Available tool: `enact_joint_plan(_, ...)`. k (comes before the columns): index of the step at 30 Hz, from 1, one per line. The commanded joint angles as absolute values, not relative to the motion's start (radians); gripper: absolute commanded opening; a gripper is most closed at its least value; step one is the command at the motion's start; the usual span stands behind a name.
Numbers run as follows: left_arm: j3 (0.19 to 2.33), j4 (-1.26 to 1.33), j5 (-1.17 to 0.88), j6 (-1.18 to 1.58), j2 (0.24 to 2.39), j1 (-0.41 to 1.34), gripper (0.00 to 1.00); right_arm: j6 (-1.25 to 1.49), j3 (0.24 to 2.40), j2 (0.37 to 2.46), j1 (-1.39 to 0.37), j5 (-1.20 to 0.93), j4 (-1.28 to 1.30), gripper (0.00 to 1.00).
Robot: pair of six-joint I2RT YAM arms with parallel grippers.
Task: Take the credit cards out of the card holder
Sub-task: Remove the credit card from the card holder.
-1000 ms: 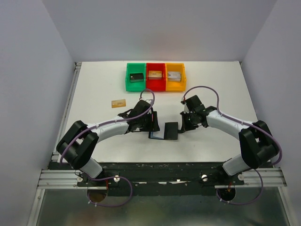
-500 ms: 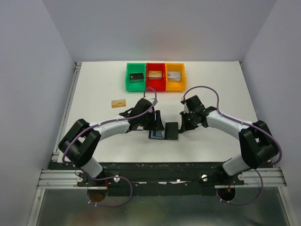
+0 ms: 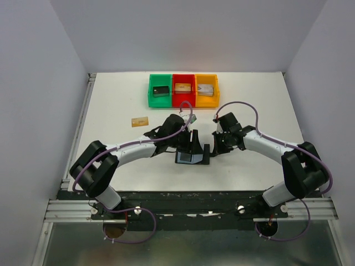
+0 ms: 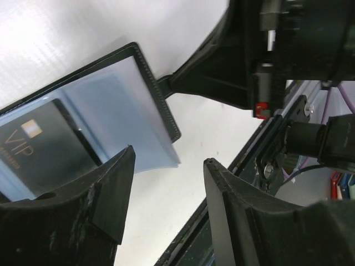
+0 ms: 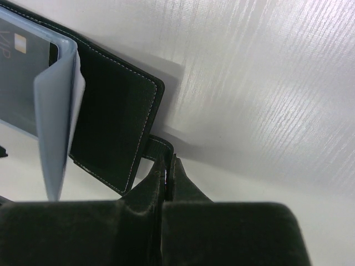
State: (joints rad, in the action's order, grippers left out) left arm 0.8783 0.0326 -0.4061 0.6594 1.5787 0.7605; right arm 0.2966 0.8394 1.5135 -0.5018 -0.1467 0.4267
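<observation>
Right gripper [image 5: 168,168] pinches card holder [image 5: 111,127] by its tab [image 5: 157,147], left gripper [image 4: 166,185] spread over it; tan card [image 3: 140,121] out on bench [image 3: 111,100], black VIP card [image 4: 50,147] not yet, so approx early on.

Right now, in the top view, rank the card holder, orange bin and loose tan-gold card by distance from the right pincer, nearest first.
1. Card holder, centre, its tab clamped in the right pincer.
2. Orange bin, straight back.
3. Tan-gold card, far left.

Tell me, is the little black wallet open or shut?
Open. The card holder lies spread on the table, its bluish plastic pockets facing up, with a black VIP card showing inside one.
</observation>
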Motion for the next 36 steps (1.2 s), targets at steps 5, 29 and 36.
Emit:
enact_joint_plan(5, 0.965, 0.032, -0.514, 0.600, 1.523, 0.779, 0.65, 0.313, 0.827, 1.526, -0.494, -0.147, 0.417, 0.00)
enact_joint_plan(29, 0.784, 0.055, -0.322, 0.744, 1.397, 0.592, 0.44, 0.362, 0.842, 1.238, -0.491, -0.347, 0.325, 0.30)
enact_joint_plan(36, 0.770, 0.094, -0.322, 0.756, 1.477, 0.594, 0.18, 0.566, 0.732, 1.433, -0.492, -0.617, -0.070, 0.25)
